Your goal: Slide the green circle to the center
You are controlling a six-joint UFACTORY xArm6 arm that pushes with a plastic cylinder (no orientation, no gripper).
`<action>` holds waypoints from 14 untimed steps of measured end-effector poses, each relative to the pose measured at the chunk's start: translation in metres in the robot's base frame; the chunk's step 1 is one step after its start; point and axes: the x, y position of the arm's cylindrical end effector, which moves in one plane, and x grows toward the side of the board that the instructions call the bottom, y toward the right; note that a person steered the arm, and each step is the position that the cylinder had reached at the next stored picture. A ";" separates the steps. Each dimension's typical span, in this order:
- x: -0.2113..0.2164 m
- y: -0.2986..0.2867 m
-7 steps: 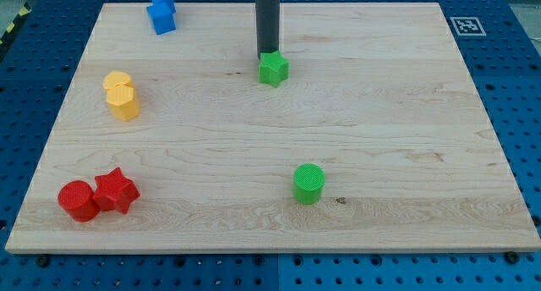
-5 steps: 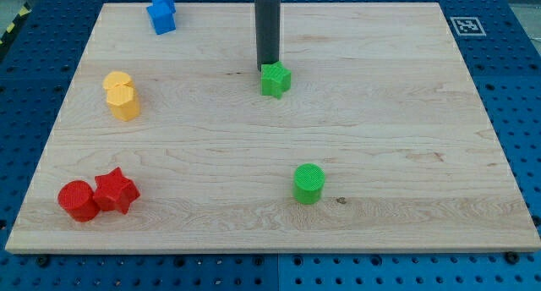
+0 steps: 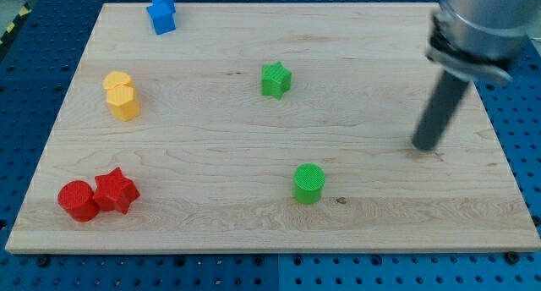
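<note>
The green circle (image 3: 308,183) stands on the wooden board (image 3: 211,139), below the board's middle and slightly to its right. My tip (image 3: 423,146) is on the board at the view's right, well to the right of the green circle and a little higher, touching no block. The rod above it is blurred by motion. A green star (image 3: 275,79) sits above the board's middle.
Two yellow blocks (image 3: 122,96) stand together at the left. A red circle (image 3: 77,200) and a red star (image 3: 116,190) touch at the bottom left. Two blue blocks (image 3: 161,11) sit at the top left. A marker tag (image 3: 466,25) is beside the top right corner.
My tip has left the green star's top edge and swung far to the right and down. The green star had been nudged slightly down and right before that. The other blocks have not moved.
</note>
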 end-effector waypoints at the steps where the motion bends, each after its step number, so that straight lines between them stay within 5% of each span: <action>1: 0.077 -0.009; 4: 0.092 -0.145; 10: 0.029 -0.151; 14: 0.034 -0.173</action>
